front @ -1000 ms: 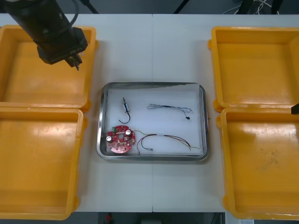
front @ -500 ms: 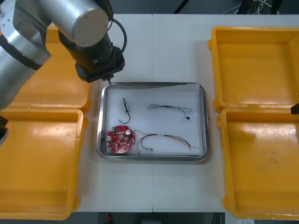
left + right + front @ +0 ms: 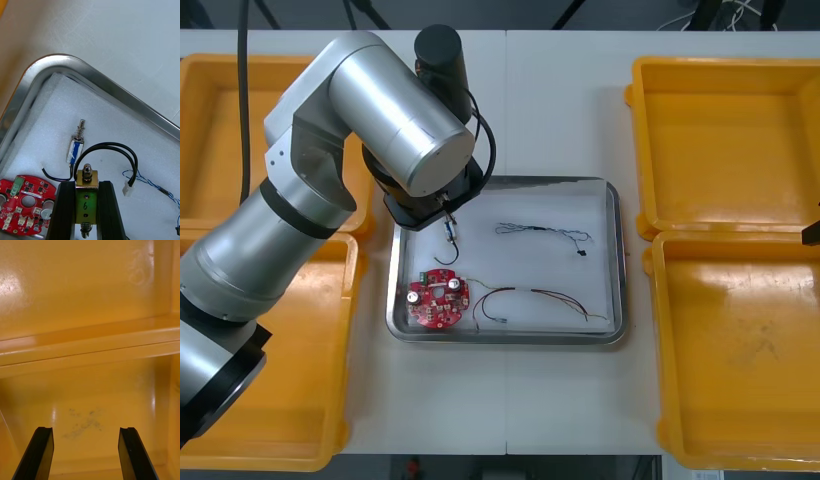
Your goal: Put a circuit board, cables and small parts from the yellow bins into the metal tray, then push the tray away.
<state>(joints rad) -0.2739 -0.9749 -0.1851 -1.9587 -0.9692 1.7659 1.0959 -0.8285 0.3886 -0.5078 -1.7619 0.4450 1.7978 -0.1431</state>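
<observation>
- Brass-coloured small metal part, with a looped black cable, clamped between the left gripper's fingers above the metal tray.
- Beyond, on the tray's white pad: second small metal part, red circuit board, blue and white cable.
- Right gripper, fingers apart, over a yellow bin.

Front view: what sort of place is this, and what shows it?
Likely an electronics kitting bench: yellow bins flank a metal tray holding a circuit board and cables; the left gripper holds a small metal part above it; the right gripper hangs over a bin.
</observation>
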